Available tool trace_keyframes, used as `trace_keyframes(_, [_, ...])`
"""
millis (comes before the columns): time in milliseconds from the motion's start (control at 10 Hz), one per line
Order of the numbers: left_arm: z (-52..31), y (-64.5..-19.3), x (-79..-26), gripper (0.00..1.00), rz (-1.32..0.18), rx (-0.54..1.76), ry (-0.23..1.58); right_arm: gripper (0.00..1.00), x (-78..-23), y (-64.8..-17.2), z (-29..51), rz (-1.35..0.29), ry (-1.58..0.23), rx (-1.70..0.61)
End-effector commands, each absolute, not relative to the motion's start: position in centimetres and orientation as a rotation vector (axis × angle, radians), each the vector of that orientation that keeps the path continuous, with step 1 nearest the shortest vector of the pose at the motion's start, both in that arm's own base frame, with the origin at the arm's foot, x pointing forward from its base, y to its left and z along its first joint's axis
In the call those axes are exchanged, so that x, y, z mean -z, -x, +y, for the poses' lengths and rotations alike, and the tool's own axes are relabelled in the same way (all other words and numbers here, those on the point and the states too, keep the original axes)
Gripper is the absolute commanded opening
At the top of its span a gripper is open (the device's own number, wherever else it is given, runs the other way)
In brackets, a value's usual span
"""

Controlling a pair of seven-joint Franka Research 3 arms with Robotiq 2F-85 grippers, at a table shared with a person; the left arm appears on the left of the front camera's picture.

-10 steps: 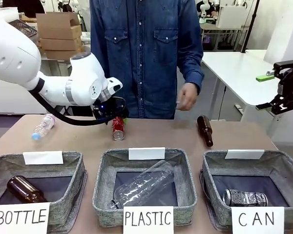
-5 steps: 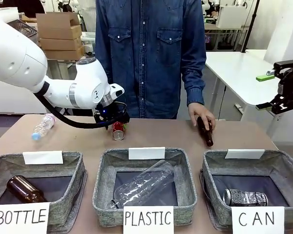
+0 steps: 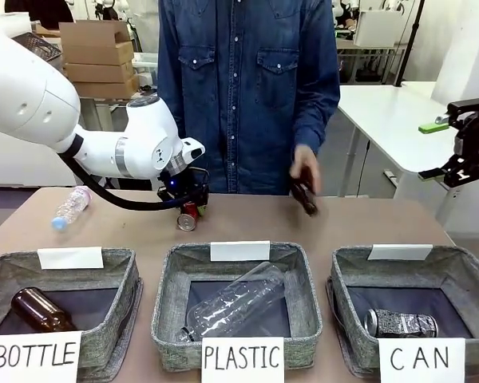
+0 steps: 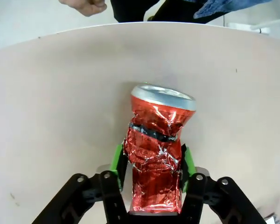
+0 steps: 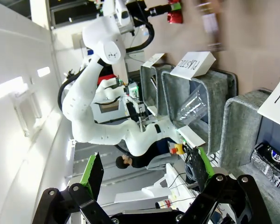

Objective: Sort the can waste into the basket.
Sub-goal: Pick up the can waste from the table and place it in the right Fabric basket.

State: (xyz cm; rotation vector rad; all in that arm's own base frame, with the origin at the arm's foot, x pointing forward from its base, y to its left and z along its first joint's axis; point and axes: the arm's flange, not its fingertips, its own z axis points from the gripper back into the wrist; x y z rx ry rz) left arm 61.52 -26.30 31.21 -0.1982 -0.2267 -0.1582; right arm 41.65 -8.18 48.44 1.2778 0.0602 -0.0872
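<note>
- Right, nearest me: the CAN basket (image 3: 455, 259) holds the silver can (image 3: 401, 323); the PLASTIC basket (image 3: 303, 295) and BOTTLE basket (image 3: 120, 303) sit to its left.
- Behind the PLASTIC basket, my left gripper (image 4: 152, 159) is clamped on the red can (image 4: 158, 158), which lies on the table (image 3: 383, 223).
- A small clear bottle (image 3: 70, 206) lies left of it.
- Farther right, the person's hand (image 3: 305, 171) holds a blurred brown bottle (image 3: 305, 195).
- My right gripper (image 5: 147, 165) hangs fingers apart.

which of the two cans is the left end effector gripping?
The red can, clamped in the left end effector; the silver can lies in the CAN basket.
</note>
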Motion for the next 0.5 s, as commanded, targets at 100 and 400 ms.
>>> trace_keyframes(100, [-26.3,-61.6,-31.3,0.07,-0.212,0.128,0.179,1.0,-48.6,-41.5,-8.5,0.059,-1.278,0.068])
trace_keyframes(400, [-24.4,-60.9,-33.5,0.0,-0.217,0.13,0.169,1.0,-48.6,-41.5,-8.5,0.059,-1.278,0.068])
